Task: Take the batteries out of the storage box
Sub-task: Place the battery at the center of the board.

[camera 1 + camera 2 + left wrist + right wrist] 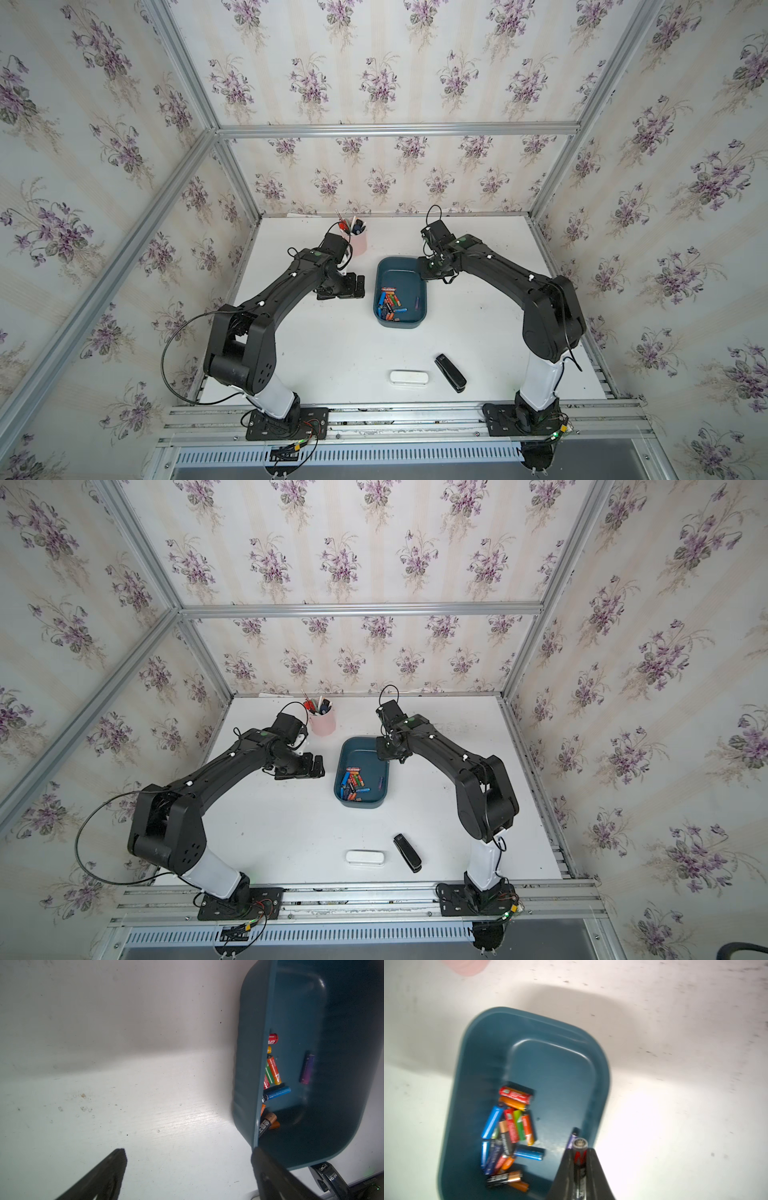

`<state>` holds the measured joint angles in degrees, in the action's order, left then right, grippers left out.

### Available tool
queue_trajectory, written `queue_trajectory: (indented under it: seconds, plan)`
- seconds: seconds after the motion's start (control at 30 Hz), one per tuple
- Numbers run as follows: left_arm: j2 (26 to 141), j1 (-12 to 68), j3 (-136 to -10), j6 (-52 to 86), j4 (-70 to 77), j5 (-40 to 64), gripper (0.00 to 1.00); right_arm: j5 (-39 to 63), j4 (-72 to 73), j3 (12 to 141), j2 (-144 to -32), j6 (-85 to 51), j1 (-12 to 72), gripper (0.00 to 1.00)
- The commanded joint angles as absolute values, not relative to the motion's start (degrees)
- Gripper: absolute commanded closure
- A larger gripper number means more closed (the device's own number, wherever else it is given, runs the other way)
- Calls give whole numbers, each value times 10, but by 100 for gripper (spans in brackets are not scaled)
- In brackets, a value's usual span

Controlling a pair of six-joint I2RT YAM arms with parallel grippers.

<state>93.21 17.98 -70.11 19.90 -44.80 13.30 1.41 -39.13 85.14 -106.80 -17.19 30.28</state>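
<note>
At the near edge of the white, slightly scuffed worktop (332, 353), a smooth white oblong case (409, 377) and a black stapler (450, 372) are seen, well apart from the task. Farther in, the storage box (426, 299) is placed, a dark teal plastic tub with rounded corners, its long axis on the 12–6 line. The batteries (390, 305), glossy small cylinders in orange, blue, red, green and black, are heaped in its 7 o'clock part. Most are laid roughly along the 12–6 line, a few across. One purple battery (417, 302) is laid alone by the 3 o'clock wall.

The left end effector (360, 287) is held spread wide and empty just beside the box at 9 o'clock. The heap is found at about 4 o'clock from it, so this arm is judged the nearer one. The right end effector (430, 270) is pinched on a black battery (579, 1144) with a red mark, its long axis along the fingers, over the rim at 1 o'clock. A move outward toward 3 o'clock is probably wanted. Beyond, at 11 o'clock, a pink cup (359, 243) with pens is seen.
</note>
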Motion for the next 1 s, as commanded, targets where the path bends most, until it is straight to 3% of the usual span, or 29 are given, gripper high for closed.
queue_trajectory:
  seconds: [0.0,0.27,0.97]
  plan:
    - [937,180,-708,194,-448,135,2,-2,-394,819,-1056,-158,273,87]
    - [950,183,-710,196,-446,137,2,7,-347,759,-1079,-152,248,87]
    - [952,187,-709,197,-450,134,2,20,-315,755,-1149,-145,245,85]
